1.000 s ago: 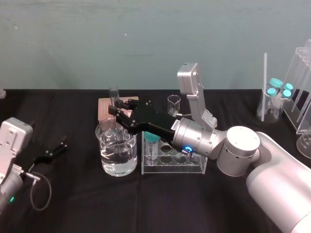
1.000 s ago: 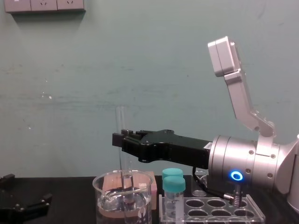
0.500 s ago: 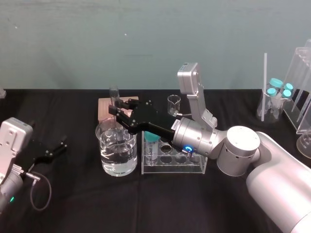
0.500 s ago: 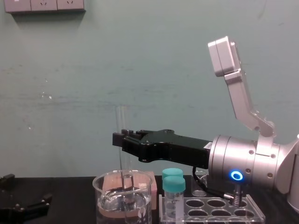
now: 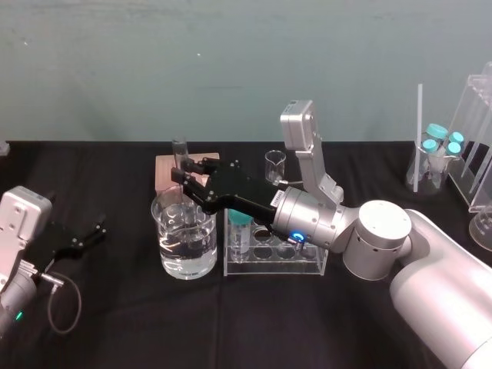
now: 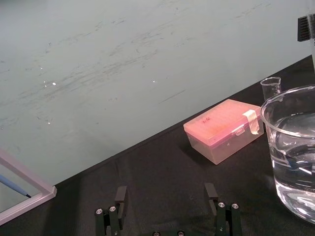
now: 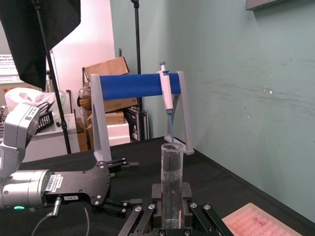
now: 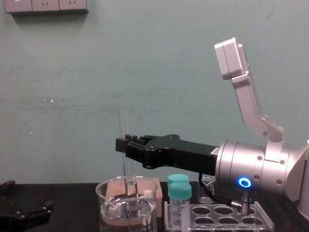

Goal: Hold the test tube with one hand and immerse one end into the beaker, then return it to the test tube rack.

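Observation:
The test tube (image 8: 125,126) stands upright, a long clear glass tube with an open top. My right gripper (image 8: 120,145) is shut on its middle, both black fingers pressed against it, as the right wrist view shows around the test tube (image 7: 172,177). Its lower end reaches down inside the wide beaker (image 5: 184,244) of clear liquid. In the chest view the tube runs below the rim of the beaker (image 8: 104,191). The clear test tube rack (image 5: 307,261) sits just right of the beaker, under my right wrist. My left gripper (image 6: 165,196) rests open at the table's left, and the left gripper (image 5: 86,234) holds nothing.
A pink lidded box (image 5: 164,171) lies behind the beaker, with a tiny beaker (image 5: 275,164) to its right. A turquoise-capped vial (image 8: 178,195) stands in the rack's left end. More capped vials (image 5: 440,146) and a clear acrylic stand (image 5: 478,146) are far right.

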Tool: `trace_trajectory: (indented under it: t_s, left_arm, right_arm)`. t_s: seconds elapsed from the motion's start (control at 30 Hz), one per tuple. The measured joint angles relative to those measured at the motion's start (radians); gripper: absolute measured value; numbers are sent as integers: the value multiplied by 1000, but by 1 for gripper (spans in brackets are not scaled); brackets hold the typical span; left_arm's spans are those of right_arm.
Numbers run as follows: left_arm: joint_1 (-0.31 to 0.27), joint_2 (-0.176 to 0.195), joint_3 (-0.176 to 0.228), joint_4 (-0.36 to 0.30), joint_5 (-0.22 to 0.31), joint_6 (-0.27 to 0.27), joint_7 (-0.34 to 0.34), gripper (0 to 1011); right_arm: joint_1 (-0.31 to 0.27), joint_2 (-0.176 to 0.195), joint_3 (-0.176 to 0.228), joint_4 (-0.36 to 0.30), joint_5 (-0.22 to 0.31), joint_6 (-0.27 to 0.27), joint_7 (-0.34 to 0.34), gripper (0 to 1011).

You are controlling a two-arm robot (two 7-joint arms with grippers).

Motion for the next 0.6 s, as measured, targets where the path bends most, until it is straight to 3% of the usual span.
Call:
trace_trajectory:
  t_s: [0.6]
  left_arm:
    - [0,0,0,0,0,0,0,1000]
  right_arm:
    - [-1,3,-2,-3,0,2,0,224]
